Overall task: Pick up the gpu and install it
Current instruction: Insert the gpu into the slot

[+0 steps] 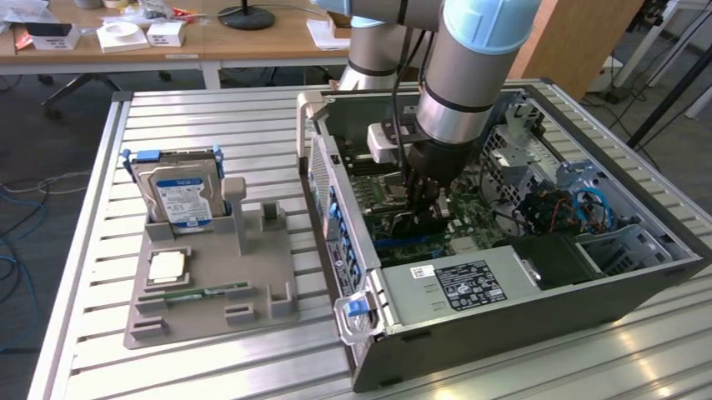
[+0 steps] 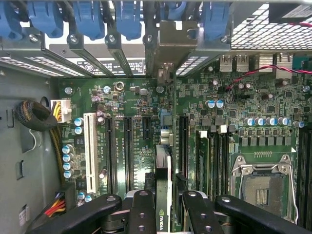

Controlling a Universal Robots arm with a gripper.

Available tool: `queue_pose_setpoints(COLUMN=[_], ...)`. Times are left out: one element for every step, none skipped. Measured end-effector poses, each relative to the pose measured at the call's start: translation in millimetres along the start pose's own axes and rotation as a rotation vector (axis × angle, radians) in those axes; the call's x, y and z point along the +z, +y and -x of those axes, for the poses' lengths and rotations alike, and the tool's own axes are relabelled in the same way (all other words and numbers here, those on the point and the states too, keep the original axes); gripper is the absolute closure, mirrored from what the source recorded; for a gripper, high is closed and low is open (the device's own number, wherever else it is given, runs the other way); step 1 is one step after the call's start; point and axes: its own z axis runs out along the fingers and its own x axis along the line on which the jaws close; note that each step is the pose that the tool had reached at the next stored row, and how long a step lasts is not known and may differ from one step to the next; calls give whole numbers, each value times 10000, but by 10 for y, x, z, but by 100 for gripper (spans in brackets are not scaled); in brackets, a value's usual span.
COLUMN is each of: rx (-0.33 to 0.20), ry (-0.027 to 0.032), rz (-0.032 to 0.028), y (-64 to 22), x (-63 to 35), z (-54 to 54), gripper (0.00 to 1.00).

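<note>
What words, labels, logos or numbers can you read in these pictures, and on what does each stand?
No text reads clearly enough to quote.
gpu between the fingers: a small logo mark, no letters legible.
hard drive label: print too small.
power supply label: too small.
motherboard markings: too blurred.

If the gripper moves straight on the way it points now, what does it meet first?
Probably the motherboard, at its expansion slots; the gripper holds the gpu edge-on above them. Depth is unclear.
</note>
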Motion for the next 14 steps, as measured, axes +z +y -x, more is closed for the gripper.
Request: queue_pose_setpoints(rx=[-5, -6, -7, -7, -7, -7, -21, -83, -168, -234, -254, -255, -256, -256], ry=[0, -1, 0, 0, 0, 0, 0, -1, -5, -5, -5, -5, -4, -4], rz=[1, 1, 1, 1, 1, 1, 1, 3, 6, 8, 10, 10, 10, 10], y=[0, 0, 0, 0, 0, 0, 0, 0, 0, 0, 0, 0, 0, 0], x=[0, 0, 0, 0, 0, 0, 0, 0, 1, 1, 1, 1, 1, 0], z=[0, 0, 0, 0, 0, 0, 0, 0, 0, 0, 0, 0, 0, 0], gripper=[74, 74, 74, 74, 74, 74, 74, 74, 74, 74, 74, 74, 74, 74])
